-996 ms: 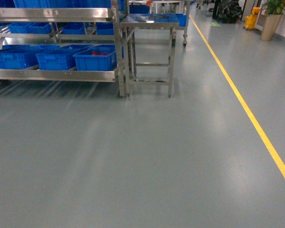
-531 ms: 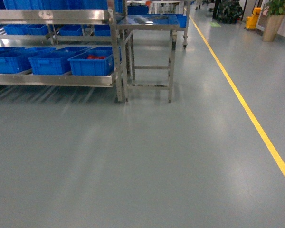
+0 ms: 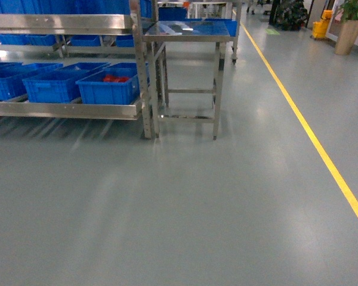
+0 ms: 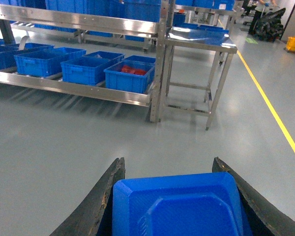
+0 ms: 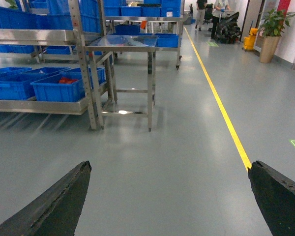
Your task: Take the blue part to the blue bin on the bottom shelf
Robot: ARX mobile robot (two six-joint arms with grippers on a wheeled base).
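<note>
At the upper left of the head view the bottom shelf (image 3: 62,109) of the steel rack carries a row of blue crates, the rightmost crate (image 3: 110,88) showing something red inside; the plain crate beside it (image 3: 52,85), with nothing red showing, looks like the blue bin, though I cannot tell for certain which one is meant. Right of the rack stands a steel table (image 3: 188,31), and a yellow floor line (image 3: 310,134) runs down the right side. Neither arm shows in the head view. At the bottom centre of the left wrist view the left gripper (image 4: 176,196) has its fingers clamped on a bright blue moulded piece, apparently the blue part (image 4: 179,206). In the right wrist view the right gripper (image 5: 169,199) is spread wide and empty. So the pick looks done; left are the approach across open floor and the drop into the bin.
</note>
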